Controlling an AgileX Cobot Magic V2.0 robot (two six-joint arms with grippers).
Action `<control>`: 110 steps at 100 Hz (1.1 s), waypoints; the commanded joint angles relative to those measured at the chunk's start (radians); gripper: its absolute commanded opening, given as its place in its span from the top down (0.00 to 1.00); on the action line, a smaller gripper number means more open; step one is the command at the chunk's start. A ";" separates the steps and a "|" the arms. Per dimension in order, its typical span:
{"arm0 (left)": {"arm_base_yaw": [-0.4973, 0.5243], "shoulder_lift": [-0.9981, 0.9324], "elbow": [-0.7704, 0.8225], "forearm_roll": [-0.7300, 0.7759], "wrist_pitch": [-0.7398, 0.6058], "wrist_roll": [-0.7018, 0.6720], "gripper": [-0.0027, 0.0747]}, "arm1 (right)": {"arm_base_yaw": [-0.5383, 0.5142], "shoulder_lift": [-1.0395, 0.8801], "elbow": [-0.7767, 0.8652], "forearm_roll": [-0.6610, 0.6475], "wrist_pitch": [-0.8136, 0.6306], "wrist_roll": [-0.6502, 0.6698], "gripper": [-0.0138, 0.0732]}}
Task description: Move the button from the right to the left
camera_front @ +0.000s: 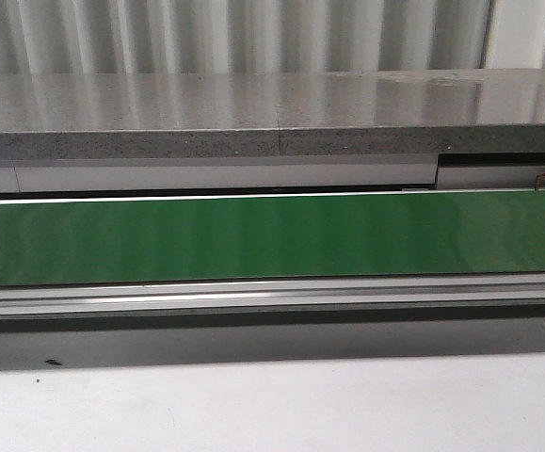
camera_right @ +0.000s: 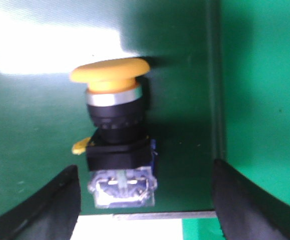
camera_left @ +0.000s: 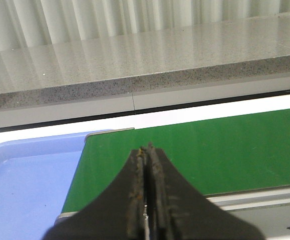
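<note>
The button [camera_right: 117, 130] lies on its side on the green belt [camera_right: 255, 75] in the right wrist view: yellow mushroom head, silver ring, black collar, blue-grey contact block nearest the fingers. My right gripper [camera_right: 145, 200] is open, its two black fingers [camera_right: 54, 205] wide apart on either side of the contact block, not touching it. My left gripper [camera_left: 148, 152] is shut and empty, its tips over the belt's end [camera_left: 195, 150] beside a blue tray [camera_left: 29, 180]. Neither gripper nor the button shows in the front view.
The front view shows the green conveyor belt [camera_front: 272, 235] running left to right, a metal rail [camera_front: 272, 297] along its near edge, a grey speckled counter [camera_front: 272, 113] behind and a white surface [camera_front: 272, 405] in front. The blue tray sits at the belt's left end.
</note>
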 commanded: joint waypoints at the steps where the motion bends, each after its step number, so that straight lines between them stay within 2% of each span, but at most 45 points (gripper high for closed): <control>1: 0.001 -0.032 0.038 -0.008 -0.079 -0.001 0.99 | 0.014 -0.091 -0.031 0.055 -0.001 -0.059 0.21; 15: 0.001 -0.032 0.038 -0.008 -0.079 -0.001 0.99 | 0.064 -0.164 -0.023 0.060 0.005 -0.073 0.21; 27: 0.001 -0.032 0.038 -0.008 -0.079 -0.001 0.99 | 0.116 -0.234 0.009 0.060 -0.012 -0.073 0.29; 34: 0.001 -0.032 0.038 -0.008 -0.079 -0.001 0.99 | 0.146 -0.282 0.042 0.058 -0.043 -0.073 0.40; 53: 0.001 -0.032 0.038 -0.008 -0.079 -0.001 0.99 | 0.211 -0.410 0.145 0.055 -0.098 -0.073 0.82; 60: 0.001 -0.032 0.038 -0.008 -0.079 -0.001 0.99 | 0.225 -0.458 0.184 0.051 -0.124 -0.073 0.92; 110: 0.001 -0.032 0.038 -0.008 -0.079 -0.001 0.99 | 0.234 -0.916 0.523 0.048 -0.404 -0.073 0.92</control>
